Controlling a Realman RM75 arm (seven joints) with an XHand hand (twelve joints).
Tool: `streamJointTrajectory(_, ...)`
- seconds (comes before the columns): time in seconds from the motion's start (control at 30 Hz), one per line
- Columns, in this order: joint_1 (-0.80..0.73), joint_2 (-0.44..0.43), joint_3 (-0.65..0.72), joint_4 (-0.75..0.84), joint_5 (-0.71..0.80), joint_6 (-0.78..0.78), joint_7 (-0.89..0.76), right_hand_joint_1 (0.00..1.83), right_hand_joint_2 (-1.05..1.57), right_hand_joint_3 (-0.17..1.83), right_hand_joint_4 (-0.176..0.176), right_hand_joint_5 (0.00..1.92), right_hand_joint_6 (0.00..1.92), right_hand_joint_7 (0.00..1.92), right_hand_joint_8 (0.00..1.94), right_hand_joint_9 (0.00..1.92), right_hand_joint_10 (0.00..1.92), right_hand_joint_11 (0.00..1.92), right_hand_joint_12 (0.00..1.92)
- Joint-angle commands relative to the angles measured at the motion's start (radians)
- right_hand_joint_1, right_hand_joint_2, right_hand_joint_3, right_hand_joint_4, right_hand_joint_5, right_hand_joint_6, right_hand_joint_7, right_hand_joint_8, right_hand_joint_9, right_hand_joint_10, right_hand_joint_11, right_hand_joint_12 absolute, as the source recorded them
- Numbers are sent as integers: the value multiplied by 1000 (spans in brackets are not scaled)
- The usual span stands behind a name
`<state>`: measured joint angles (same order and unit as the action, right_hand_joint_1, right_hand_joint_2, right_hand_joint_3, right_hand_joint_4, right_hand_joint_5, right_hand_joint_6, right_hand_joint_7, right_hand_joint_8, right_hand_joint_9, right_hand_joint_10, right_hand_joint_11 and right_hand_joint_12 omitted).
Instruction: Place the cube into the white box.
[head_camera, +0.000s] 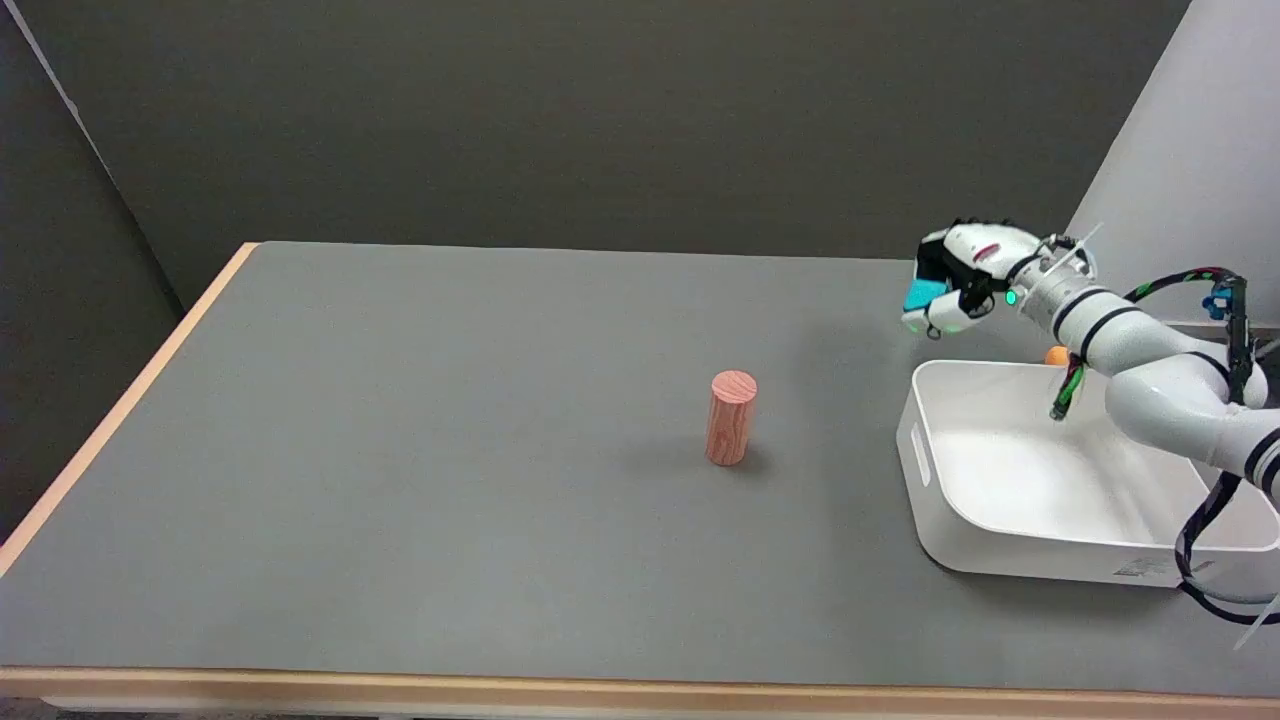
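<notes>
Head view shows our right hand (958, 285) gripping the cyan cube (924, 294), held in the air just beyond the far left corner of the white box (1010, 535). We judge the carry unfinished. We should bring the cube over the box's bare floor, lower it, then let go.

A grey table (400, 480) with a pale wood edge is carrying everything; a wood-grain cylinder (731, 417) is standing upright near its middle; a white box (1010, 540) is sitting well apart at the right; something small and orange (1056, 355), perhaps a ball, is peeking out just behind the box.
</notes>
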<state>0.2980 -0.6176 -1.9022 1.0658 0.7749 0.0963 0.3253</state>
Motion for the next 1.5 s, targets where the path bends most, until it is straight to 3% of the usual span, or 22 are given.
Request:
streamJointTrajectory(0.03, -185, -6, 293, 215, -63, 238, -4, 1175, 1103, 380, -146, 616, 1426, 797, 1625, 866, 1571, 602, 1921)
streamJointTrajectory(0.23, -383, -65, 487, 320, -54, 395, -4, 1204, 1006, 519, -171, 665, 1377, 839, 1584, 895, 1621, 553, 1921)
streamJointTrajectory(0.37, -535, -118, 633, 400, -54, 481, -4, 1207, 992, 537, -165, 675, 1369, 846, 1575, 899, 1665, 492, 1921)
streamJointTrajectory(0.63, -766, -248, 736, 425, -17, 694, -4, 1203, 1031, 474, -167, 660, 1368, 826, 1593, 890, 1703, 483, 1921)
streamJointTrajectory(1.07, -954, -383, 687, 352, 67, 1031, -5, 1203, 1025, 487, -167, 663, 1367, 825, 1598, 884, 1721, 482, 1921)
streamJointTrajectory(1.3, -979, -383, 570, 290, 161, 1189, -5, 1204, 1015, 503, -167, 668, 1365, 830, 1596, 890, 1730, 480, 1921)
streamJointTrajectory(1.5, -982, -377, 514, 266, 199, 1226, -5, 1206, 996, 535, -166, 676, 1365, 836, 1595, 894, 1738, 474, 1921)
